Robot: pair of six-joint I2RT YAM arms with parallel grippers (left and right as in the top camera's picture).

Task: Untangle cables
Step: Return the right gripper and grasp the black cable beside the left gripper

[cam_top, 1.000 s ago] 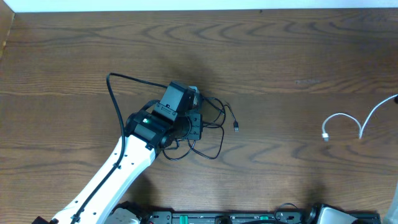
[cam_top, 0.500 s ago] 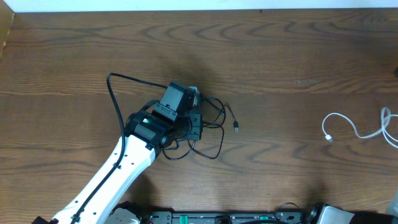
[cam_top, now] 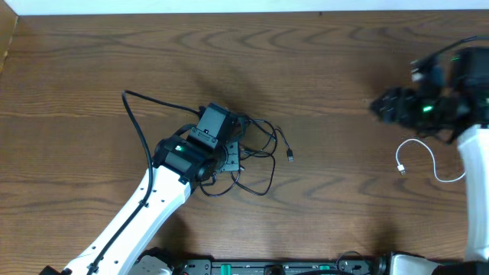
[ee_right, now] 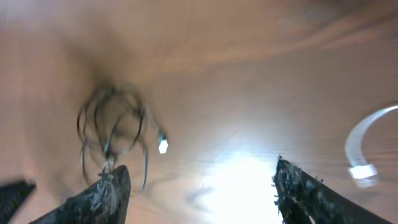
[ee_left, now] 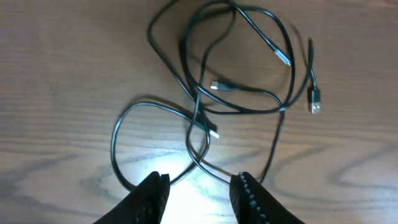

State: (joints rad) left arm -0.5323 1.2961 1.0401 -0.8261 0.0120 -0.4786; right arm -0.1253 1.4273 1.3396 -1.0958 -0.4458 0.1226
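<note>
The worktop [cam_top: 321, 61] holds two things well apart: a black tangle [ee_left: 198, 109] left of centre and a white cable [cam_top: 418, 143] near the right edge.

The left gripper [ee_left: 199, 193] hangs low over the near side of the tangle. It is open, and a crossing of black strands lies just ahead of the gap. If it closes there it will likely pinch two strands at once. A pull would then drag the whole knot across the wood instead of loosening one loop.

The right gripper [ee_right: 205, 193] is spread wide and holds nothing. Its view is blurred, so how it is aimed is hard to judge. The white cable lies just beside that arm, and a careless sweep could push it off the edge.

The smallest hazard is the loose plug [ee_left: 315, 107]. If its strand is drawn back through a loop, the plug could snag and tighten the knot.
</note>
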